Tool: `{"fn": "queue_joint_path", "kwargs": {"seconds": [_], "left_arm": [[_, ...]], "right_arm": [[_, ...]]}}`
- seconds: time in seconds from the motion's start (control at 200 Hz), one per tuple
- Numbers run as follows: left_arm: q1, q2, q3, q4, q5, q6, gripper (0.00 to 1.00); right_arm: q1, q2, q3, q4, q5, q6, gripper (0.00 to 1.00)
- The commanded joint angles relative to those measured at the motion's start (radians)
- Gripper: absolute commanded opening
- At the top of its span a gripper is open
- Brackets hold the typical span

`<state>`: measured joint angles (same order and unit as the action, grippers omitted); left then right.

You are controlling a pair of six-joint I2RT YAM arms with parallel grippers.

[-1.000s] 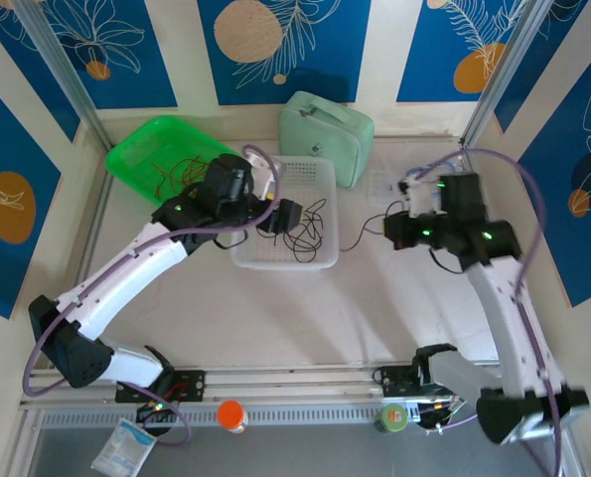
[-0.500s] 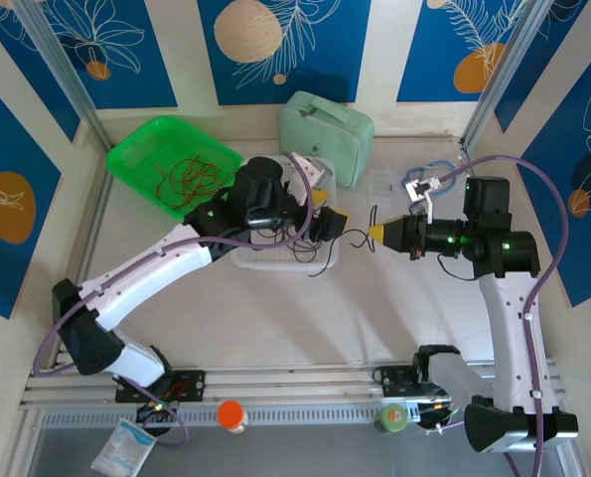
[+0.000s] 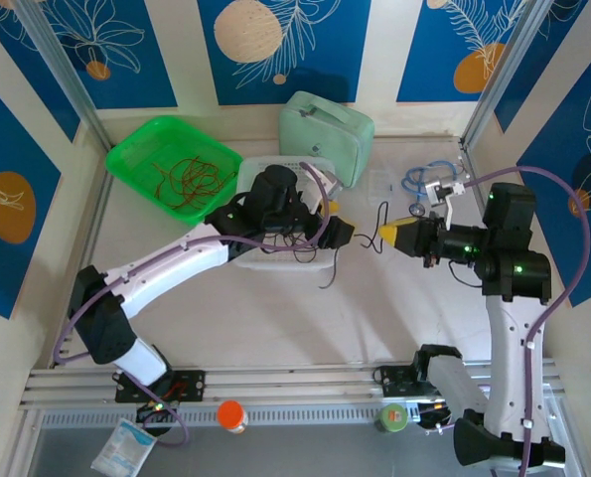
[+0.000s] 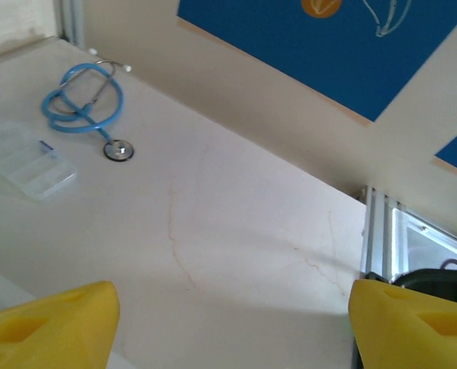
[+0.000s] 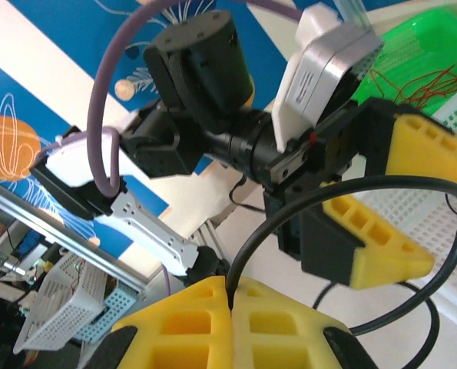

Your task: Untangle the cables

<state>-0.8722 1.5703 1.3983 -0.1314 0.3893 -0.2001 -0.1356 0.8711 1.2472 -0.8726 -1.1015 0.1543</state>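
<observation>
My right gripper (image 3: 391, 235) (image 5: 232, 301) is shut on a black cable (image 3: 376, 225) (image 5: 289, 214) that arcs up from its yellow fingertips, with a tail trailing toward the white basket (image 3: 313, 175). More black cables (image 3: 297, 244) lie in that basket. My left gripper (image 3: 341, 225) (image 4: 234, 298) (image 5: 442, 224) hangs open just left of the right one, facing it, and its wrist view has nothing between its yellow fingers (image 4: 51, 323). Red cables (image 3: 188, 180) (image 5: 422, 83) lie curled in the green tray (image 3: 136, 149).
A mint-green case (image 3: 327, 123) stands behind the basket. A light-blue stethoscope (image 3: 426, 179) (image 4: 82, 96) and a clear plastic box (image 4: 22, 158) lie at the back right. An orange-capped bottle (image 3: 232, 415) sits on the front rail.
My left arm swung right from over the basket to face the right gripper. The right arm turned and drew the black cable out of the basket, off the table.
</observation>
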Motion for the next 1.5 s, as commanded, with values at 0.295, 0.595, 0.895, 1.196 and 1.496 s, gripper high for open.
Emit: {"fn": "queue_joint_path", "kwargs": {"seconds": [0.295, 0.595, 0.895, 1.196, 1.496], "left_arm": [[-0.135, 0.029, -0.048, 0.034, 0.078, 0.051, 0.75], [-0.181, -0.014, -0.103, 0.054, 0.031, 0.061, 0.31], [-0.188, -0.105, -0.203, 0.023, -0.060, 0.037, 0.00], [-0.191, -0.225, -0.289, -0.090, -0.109, 0.016, 0.00], [-0.191, -0.390, -0.398, -0.240, -0.239, -0.012, 0.00]], "right_arm": [[-0.027, -0.005, -0.100, 0.320, 0.018, 0.342, 0.00], [-0.029, -0.001, -0.159, 0.408, 0.097, 0.441, 0.00], [-0.026, -0.009, -0.187, 0.499, 0.284, 0.573, 0.00], [0.158, -0.005, -0.245, 0.627, 0.709, 0.649, 0.00], [0.482, 0.238, -0.176, 0.732, 1.133, 0.467, 0.00]]}}
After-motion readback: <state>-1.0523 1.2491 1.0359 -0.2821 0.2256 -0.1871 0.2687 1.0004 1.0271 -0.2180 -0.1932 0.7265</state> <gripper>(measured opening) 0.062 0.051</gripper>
